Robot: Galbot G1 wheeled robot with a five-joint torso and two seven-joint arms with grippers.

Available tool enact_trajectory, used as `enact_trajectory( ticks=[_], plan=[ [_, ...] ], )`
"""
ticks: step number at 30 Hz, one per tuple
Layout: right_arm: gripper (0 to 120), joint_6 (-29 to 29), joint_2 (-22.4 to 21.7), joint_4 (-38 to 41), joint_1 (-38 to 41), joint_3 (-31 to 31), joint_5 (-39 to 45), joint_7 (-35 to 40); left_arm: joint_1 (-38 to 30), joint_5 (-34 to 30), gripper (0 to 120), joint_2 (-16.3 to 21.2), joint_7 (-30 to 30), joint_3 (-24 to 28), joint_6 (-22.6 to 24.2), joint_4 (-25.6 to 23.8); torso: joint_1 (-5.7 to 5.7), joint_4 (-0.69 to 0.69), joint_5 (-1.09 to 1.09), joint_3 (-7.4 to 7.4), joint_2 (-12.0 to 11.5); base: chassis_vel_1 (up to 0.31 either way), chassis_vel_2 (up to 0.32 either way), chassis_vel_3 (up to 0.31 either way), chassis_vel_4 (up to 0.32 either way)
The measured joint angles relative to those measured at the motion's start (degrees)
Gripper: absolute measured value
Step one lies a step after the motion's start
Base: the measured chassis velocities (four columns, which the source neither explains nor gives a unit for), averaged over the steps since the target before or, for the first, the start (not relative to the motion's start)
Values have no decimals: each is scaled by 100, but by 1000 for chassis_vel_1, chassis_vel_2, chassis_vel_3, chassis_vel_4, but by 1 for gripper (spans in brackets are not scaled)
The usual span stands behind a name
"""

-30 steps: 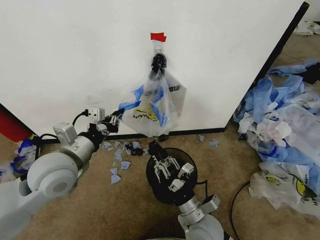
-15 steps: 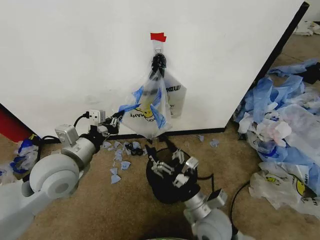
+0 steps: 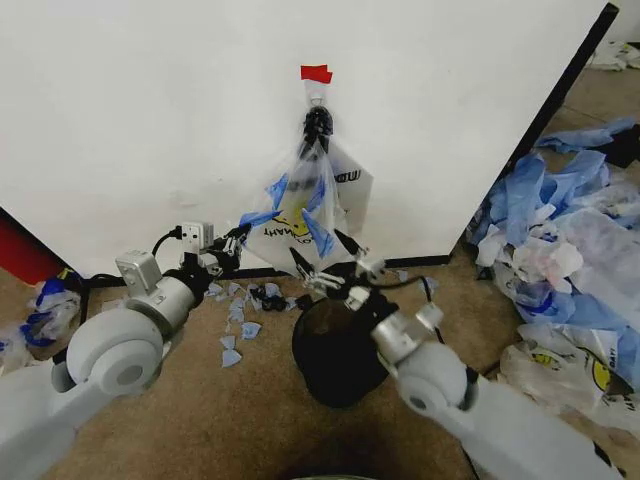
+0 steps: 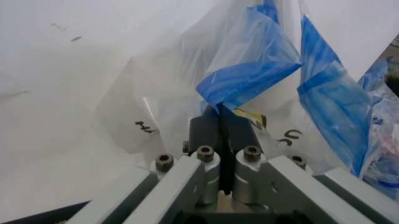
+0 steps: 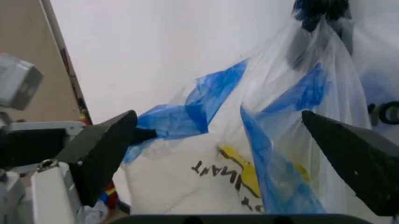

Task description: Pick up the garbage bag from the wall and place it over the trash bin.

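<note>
since the earlier frames the right gripper [image 3: 328,266] has come up off the trash bin [image 3: 335,350] and now reaches toward the wall [image 3: 150,110], its fingers spread wide just below the garbage bag [image 3: 300,215]; before, it hung low over the bin's mouth. the left gripper [image 3: 232,240] has barely shifted.

taking the bin as the landmark: far to its left, a red object and a few crumpled bags lie at the foot of the wall. nearer, up and left of the bin, the left gripper is pinched closed on a blue handle strip of the garbage bag, pulling that strip sideways; the left wrist view shows the jaws [image 4: 222,135] pressed together with blue plastic [image 4: 249,79] coming out of them. between that gripper and the bin, blue scraps [image 3: 235,320] litter the floor beside the wall's black edge strip.

straight above the bin, the garbage bag hangs against the wall from a black clip [image 3: 318,122] under a red tape mark [image 3: 317,73], with a whiter printed bag behind it. the right wrist view looks up at the bag [image 5: 249,154] between two wide-apart dark fingers [image 5: 106,144].

right of the bin the floor is bare for a stretch, then a heap of blue and white bags [image 3: 560,240] crowds the wall's slanting black edge.
</note>
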Motion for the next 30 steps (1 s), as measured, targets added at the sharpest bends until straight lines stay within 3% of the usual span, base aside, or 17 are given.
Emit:
enact_trajectory(
  ticks=[4, 26, 30],
  plan=[
    [90, -101, 27, -98, 268, -189, 3, 139, 34, 41, 0, -32, 3, -1, -11, 13, 0, -1, 0, 0, 0, 0, 0, 0, 0],
    [86, -639, 148, 2, 499, -463, 961, 844, 158, 118, 0, -48, 7, -46, -101, -29, -1, -1, 0, -1, 0, 0, 0, 0, 0],
    [75, -699, 156, 11, 583, -545, 1016, 949, 181, 148, 0, -71, 7, -52, -121, -21, -1, -1, 0, -1, 0, 0, 0, 0, 0]
  ],
)
